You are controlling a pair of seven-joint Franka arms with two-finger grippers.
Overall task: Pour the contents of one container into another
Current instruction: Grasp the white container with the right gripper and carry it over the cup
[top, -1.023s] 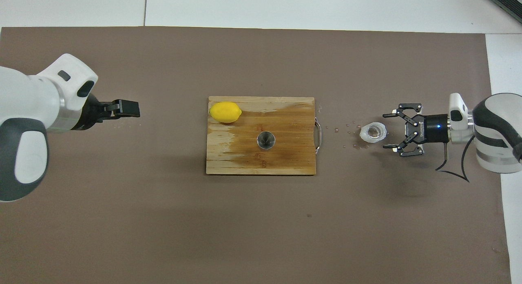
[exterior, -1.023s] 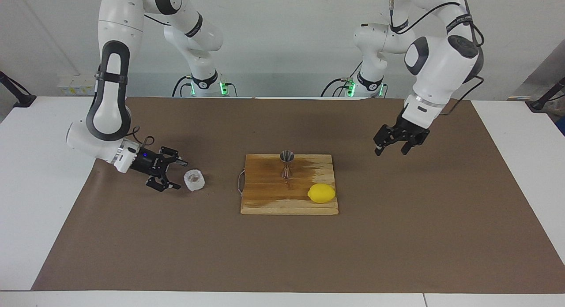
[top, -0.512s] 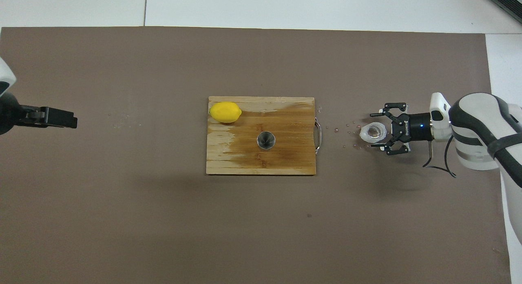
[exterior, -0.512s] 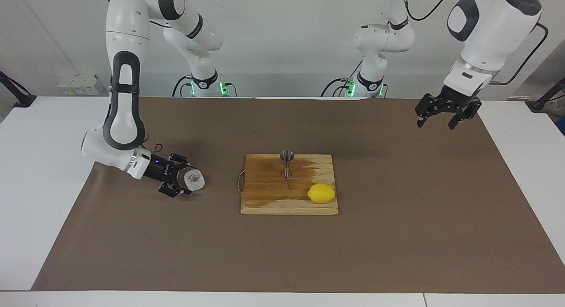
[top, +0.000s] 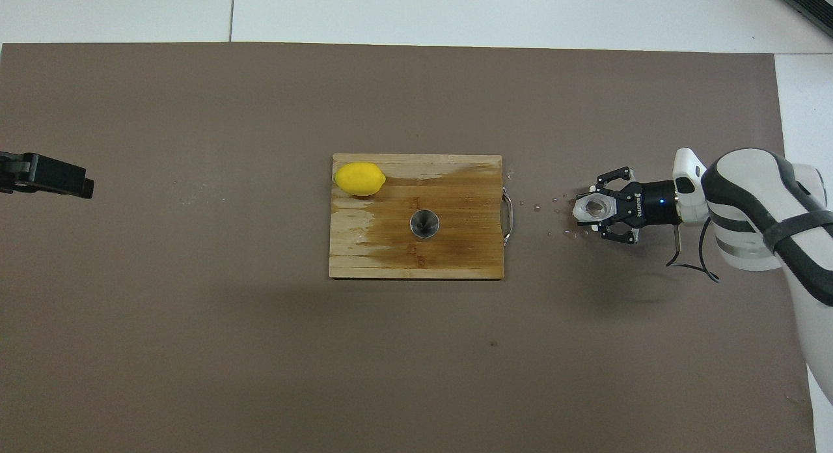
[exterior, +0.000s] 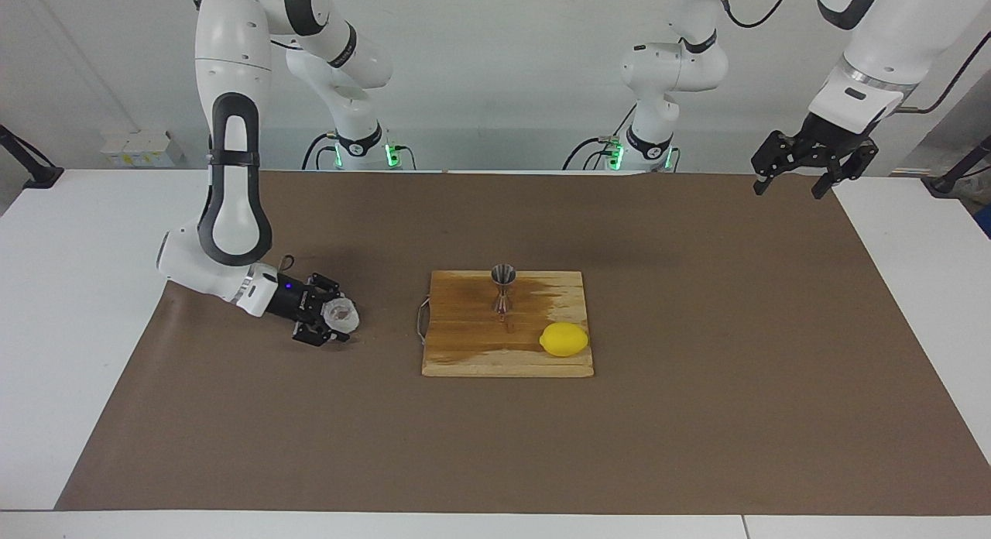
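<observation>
The small whitish crinkled cup point(exterior: 341, 312) stands on the brown mat toward the right arm's end of the table, also in the overhead view point(top: 593, 207). My right gripper point(exterior: 337, 317) is low and tilted down with its fingers closed around the cup; it also shows from above point(top: 587, 209). The metal hourglass jigger point(exterior: 503, 288) stands upright on the wooden cutting board point(exterior: 464, 349), seen from above as an open cone point(top: 424, 223). My left gripper point(exterior: 791, 189) is open and empty, raised high over the mat's edge at the left arm's end point(top: 78, 186).
A yellow lemon point(exterior: 564, 339) lies on the board's corner farther from the robots point(top: 359, 179). The board point(top: 364, 251) has a dark wet patch and a wire handle facing the cup. Several droplets point(top: 553, 212) lie on the mat between board and cup.
My right gripper has moved forward to the cup and closed its fingers around it. My left gripper has risen and drawn back toward the left arm's end of the table.
</observation>
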